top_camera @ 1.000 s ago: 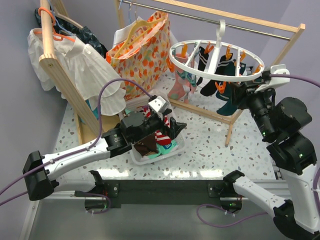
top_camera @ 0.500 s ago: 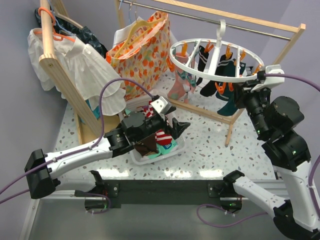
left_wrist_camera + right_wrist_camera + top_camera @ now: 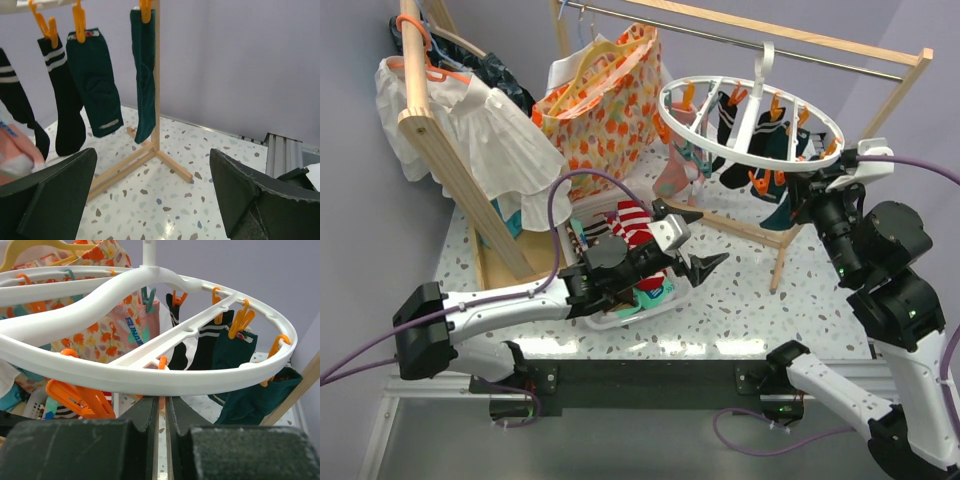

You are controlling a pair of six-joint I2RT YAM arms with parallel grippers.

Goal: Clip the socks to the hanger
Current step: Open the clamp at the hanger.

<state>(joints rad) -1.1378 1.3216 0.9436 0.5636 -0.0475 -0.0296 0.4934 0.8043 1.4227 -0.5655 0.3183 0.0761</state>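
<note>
The large round white plastic drying hanger [image 3: 751, 118] hangs over the far right of the speckled bench [image 3: 740, 300]. The right pincer [image 3: 162, 437], pressed nearly closed on an orange clip, sits just under its near rim. Loose patterned socks [image 3: 632, 222] lie heaped in a white basket [image 3: 610, 320] beneath the left arm, the nearer one. The left pincer [image 3: 705, 240] gapes empty just past them, pointing toward the ring.
</note>
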